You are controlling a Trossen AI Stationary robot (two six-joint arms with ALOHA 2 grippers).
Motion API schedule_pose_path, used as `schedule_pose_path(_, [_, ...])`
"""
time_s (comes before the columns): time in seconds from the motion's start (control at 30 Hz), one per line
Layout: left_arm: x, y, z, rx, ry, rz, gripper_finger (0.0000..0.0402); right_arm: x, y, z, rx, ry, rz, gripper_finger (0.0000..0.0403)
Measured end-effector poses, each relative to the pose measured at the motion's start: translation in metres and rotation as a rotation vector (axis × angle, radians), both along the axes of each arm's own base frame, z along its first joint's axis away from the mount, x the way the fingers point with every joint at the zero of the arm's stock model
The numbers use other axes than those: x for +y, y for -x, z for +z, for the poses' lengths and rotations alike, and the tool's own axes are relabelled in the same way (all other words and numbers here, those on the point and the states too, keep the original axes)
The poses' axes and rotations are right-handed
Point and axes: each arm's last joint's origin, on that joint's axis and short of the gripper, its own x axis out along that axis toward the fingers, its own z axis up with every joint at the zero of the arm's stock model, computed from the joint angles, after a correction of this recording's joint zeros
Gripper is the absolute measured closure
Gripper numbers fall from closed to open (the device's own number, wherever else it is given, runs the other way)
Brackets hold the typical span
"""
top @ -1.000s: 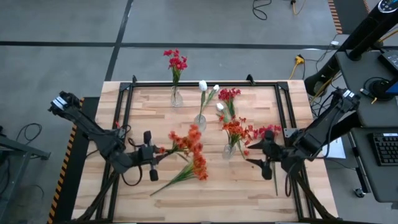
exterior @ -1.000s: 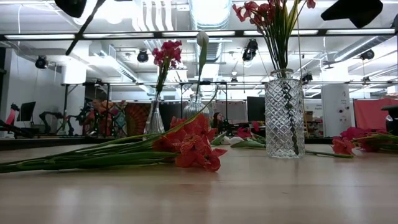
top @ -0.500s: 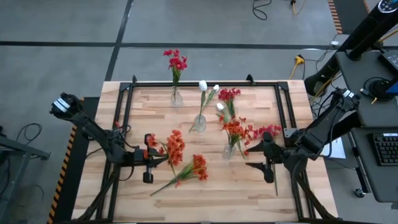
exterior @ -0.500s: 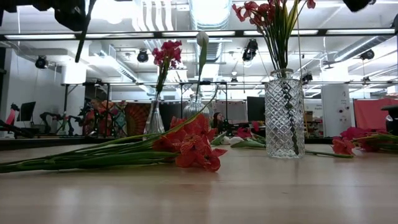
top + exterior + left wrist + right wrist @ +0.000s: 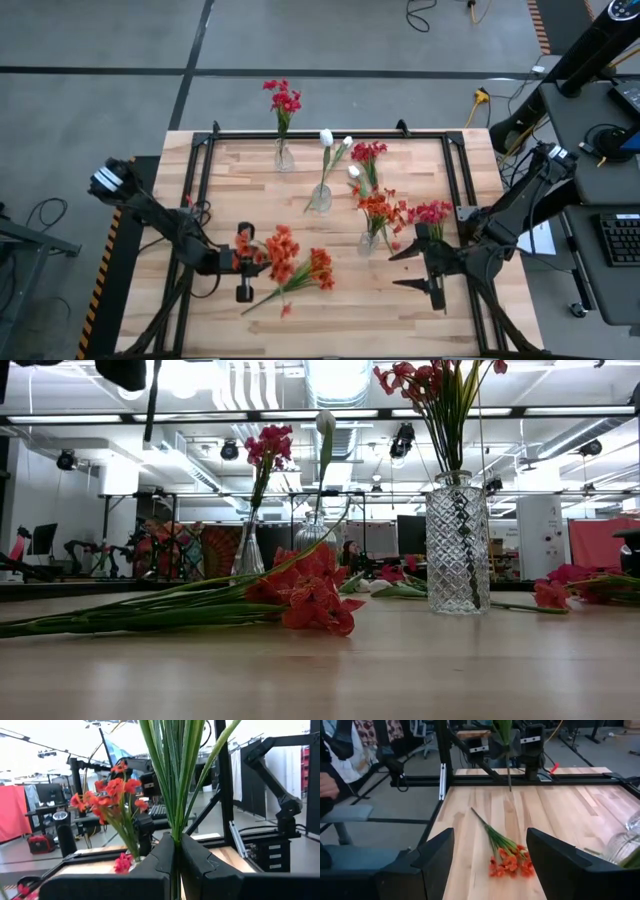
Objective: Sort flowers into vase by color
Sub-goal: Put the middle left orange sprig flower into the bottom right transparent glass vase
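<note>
A: The left gripper (image 5: 243,262) has swung its orange bunch (image 5: 281,248) from lying flat up to standing on end, fingers clamped tight on the green stalks (image 5: 173,775). It's lifted clear of the table (image 5: 400,300) now, so I'd say it's headed for a vase.

B: And the second orange bunch (image 5: 312,270)?

A: Lying on the wood just right of it, untouched. The right gripper (image 5: 432,268) has drawn back to the near right with its fingers apart, empty.

B: Vases?

A: The far-left vase (image 5: 284,156) holds crimson stems, the middle vase (image 5: 321,198) holds white buds, and the cut-glass vase (image 5: 369,241) already carries orange flowers. Crimson stems (image 5: 432,212) lie loose to its right.
</note>
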Motion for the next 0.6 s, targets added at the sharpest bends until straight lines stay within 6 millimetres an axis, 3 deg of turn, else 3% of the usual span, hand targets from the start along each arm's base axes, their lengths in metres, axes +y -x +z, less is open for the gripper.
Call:
schedule_pose_path(0.23, [-0.014, -0.016, 0.016, -0.039, -0.054, 0.019, 0.0401, 0.002, 0.0, 0.004, -0.028, -0.024, 0.02, 0.016])
schedule_pose_path(0.4, [-0.021, -0.032, 0.029, -0.072, -0.1, 0.054, 0.0401, 0.007, -0.007, 0.007, -0.1, 0.043, 0.043, 0.0163])
schedule_pose_path(0.6, [-0.02, -0.051, 0.033, -0.079, -0.084, 0.084, 0.0401, 0.017, -0.017, 0.007, -0.182, 0.126, 0.058, 0.0164])
